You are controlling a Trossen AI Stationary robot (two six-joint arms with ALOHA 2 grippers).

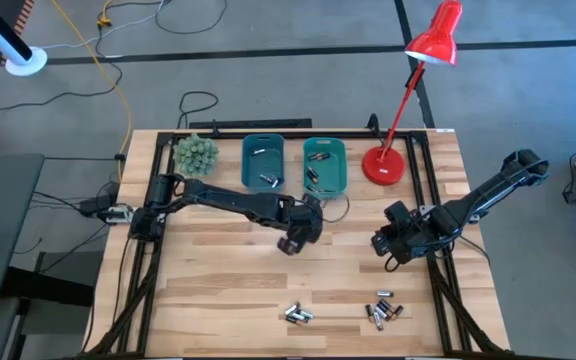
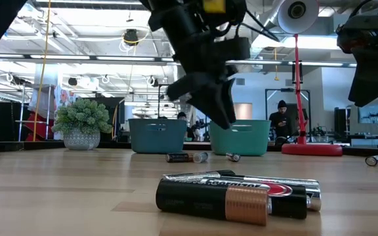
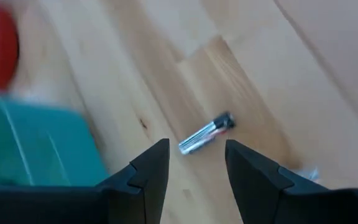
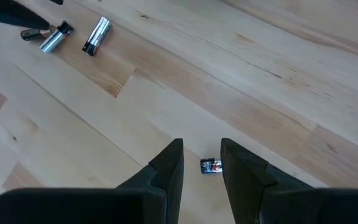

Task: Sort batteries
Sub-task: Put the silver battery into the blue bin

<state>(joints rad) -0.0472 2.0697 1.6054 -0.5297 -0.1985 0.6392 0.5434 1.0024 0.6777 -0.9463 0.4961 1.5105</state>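
Observation:
Batteries lie in two loose clusters near the table's near edge [image 1: 298, 314] [image 1: 383, 310], and the closest pile [image 2: 241, 193] fills the low view. More batteries lie in the two teal bins [image 1: 263, 163] [image 1: 325, 165] at the far side. My left gripper [image 1: 293, 243] [image 3: 196, 146] is open and hangs above mid-table, with one silver battery [image 3: 205, 134] on the wood beyond its fingertips. My right gripper [image 1: 388, 247] [image 4: 202, 149] is open and well above the table's right part. A small dark battery [image 4: 211, 166] lies on the table beyond its fingertips.
A red desk lamp's base [image 1: 383, 165] stands right of the bins, and a green potted plant [image 1: 195, 153] stands left of them. Two stray batteries [image 4: 95, 35] [image 4: 53, 38] lie farther off on the wood. Bare wood runs between the grippers and the near clusters.

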